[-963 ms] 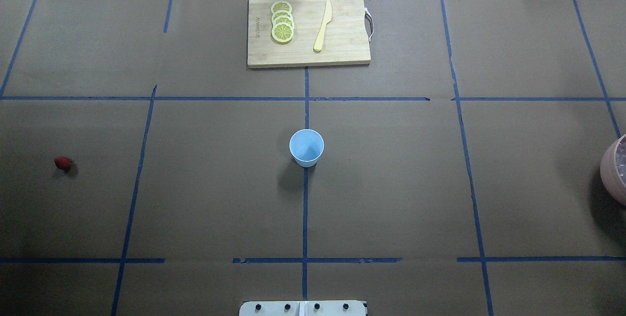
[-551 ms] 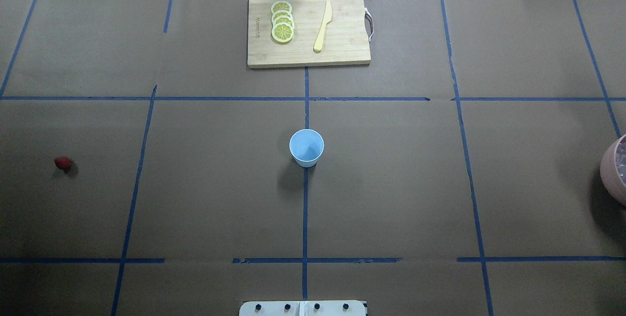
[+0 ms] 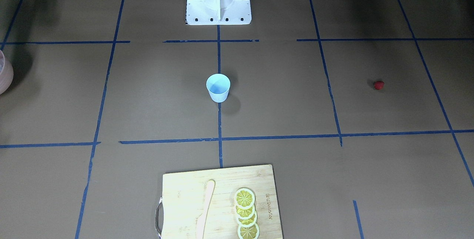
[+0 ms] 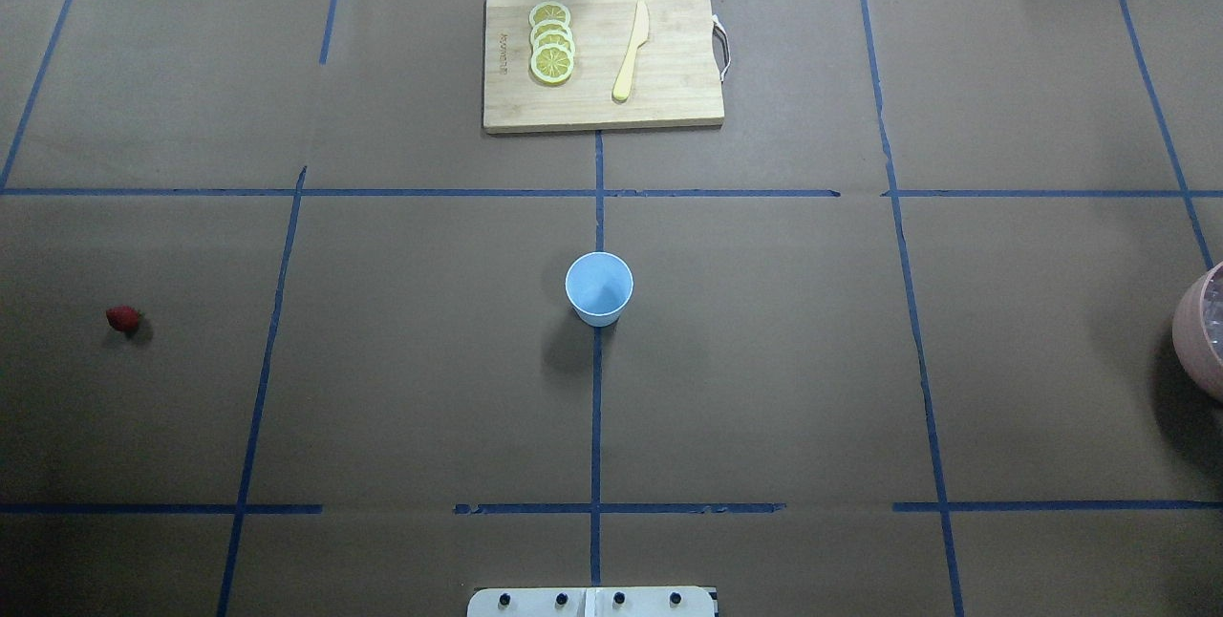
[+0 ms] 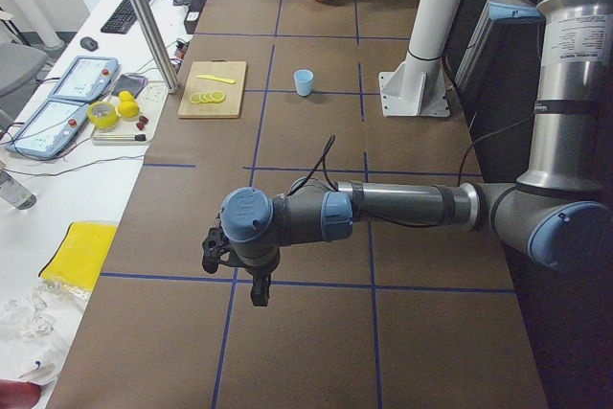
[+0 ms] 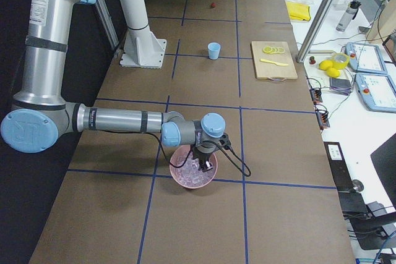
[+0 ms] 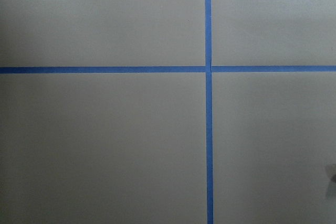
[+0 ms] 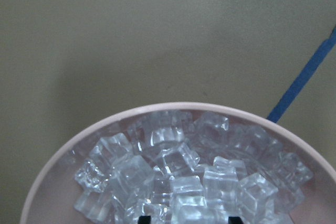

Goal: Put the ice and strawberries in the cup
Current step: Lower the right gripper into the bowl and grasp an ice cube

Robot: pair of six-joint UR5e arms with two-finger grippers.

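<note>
While the right gripper (image 8: 190, 219) hangs low over the pink bowl (image 8: 50, 174), jaws apart above the ice (image 8: 173, 179), best practice: close squarely on 1 top cube. Cup (image 4: 599, 287): table centre, apparently empty; strawberry (image 4: 122, 318): well apart, left side. Left gripper (image 5: 233, 273): opening cannot be told.

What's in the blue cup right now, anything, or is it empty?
Empty. The cup stands upright with a bare blue inside in the overhead view; the strawberry lies on the table, the ice in the pink bowl.
</note>
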